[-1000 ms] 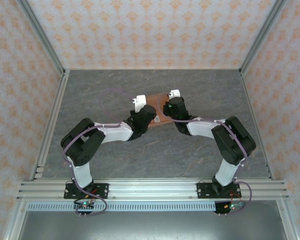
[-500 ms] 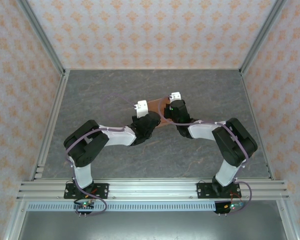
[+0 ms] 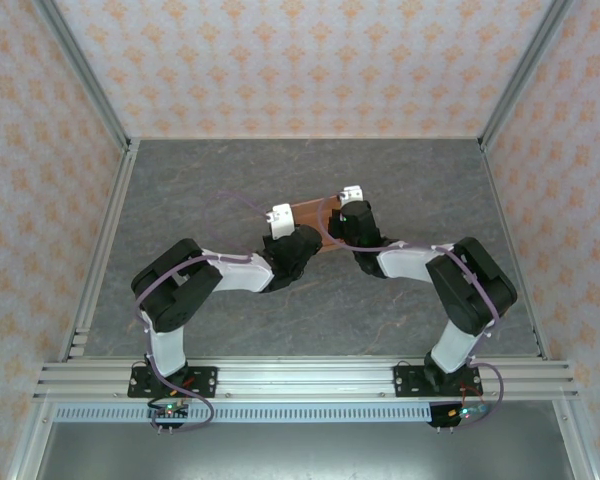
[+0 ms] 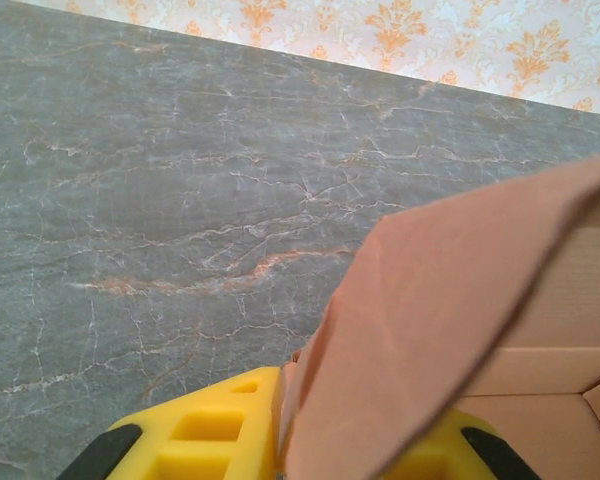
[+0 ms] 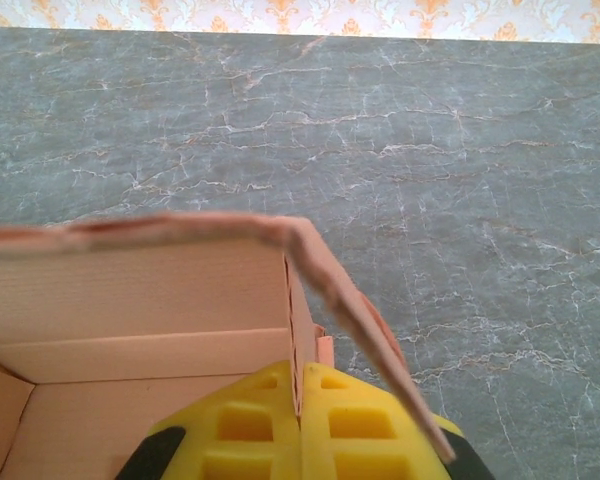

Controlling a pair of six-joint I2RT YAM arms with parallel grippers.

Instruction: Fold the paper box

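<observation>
The paper box (image 3: 307,214) sits half-formed at the middle of the marbled table (image 3: 190,200), held between both arms. The right gripper (image 5: 300,410) is pressed together on a thin side wall. A flap stands between the left gripper's (image 4: 320,445) yellow pads, but whether they truly grip it cannot be told. If that flap slips free, the raised walls will likely spring flat. Opposed pulls could crease or tear the thin card.

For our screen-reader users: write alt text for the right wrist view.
Yellow jaws pinch shut on a thin side wall of the salmon paper box, its open inside at left. Gray marbled table stretches beyond, patterned wallpaper along the top.
</observation>
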